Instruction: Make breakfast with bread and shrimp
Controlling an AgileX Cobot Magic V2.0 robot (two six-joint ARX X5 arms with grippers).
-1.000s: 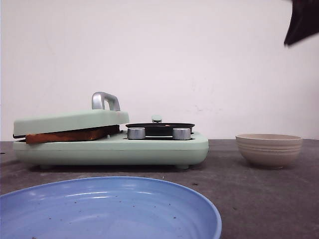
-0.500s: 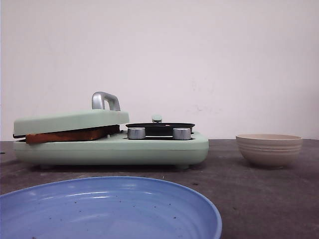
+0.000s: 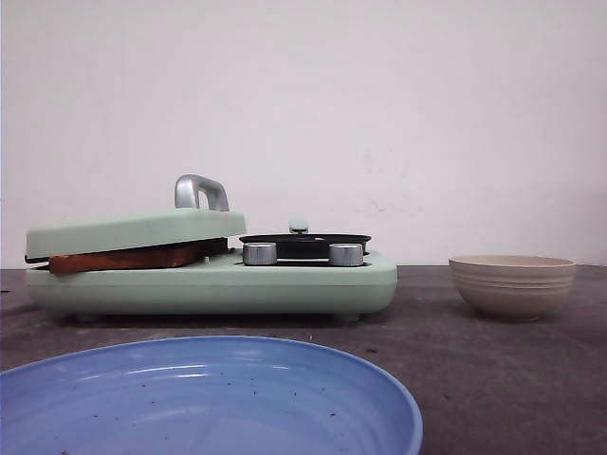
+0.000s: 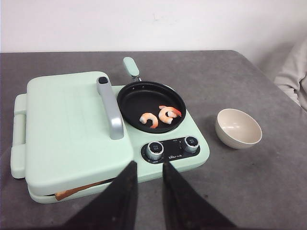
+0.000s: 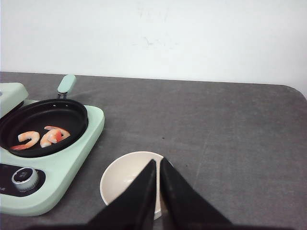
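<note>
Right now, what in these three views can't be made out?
- Bread: front view shows one browned edge; the press lid covers the rest, so slice count is unclear.
- Shrimp: hidden in front view by the pan rim.
- Bowl: right gripper covers part of its inside.
- Dial markings: too small.

The bread (image 3: 128,257) is mostly hidden under the closed lid (image 4: 72,129); only its brown edge shows. The blue plate (image 3: 204,398) is cut off at the front view's bottom edge. The print beside the knobs (image 4: 172,147) is too small to read.

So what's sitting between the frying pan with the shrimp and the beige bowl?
Only bare grey table; nothing stands between the pan and the bowl, clearest in the left wrist view.
</note>
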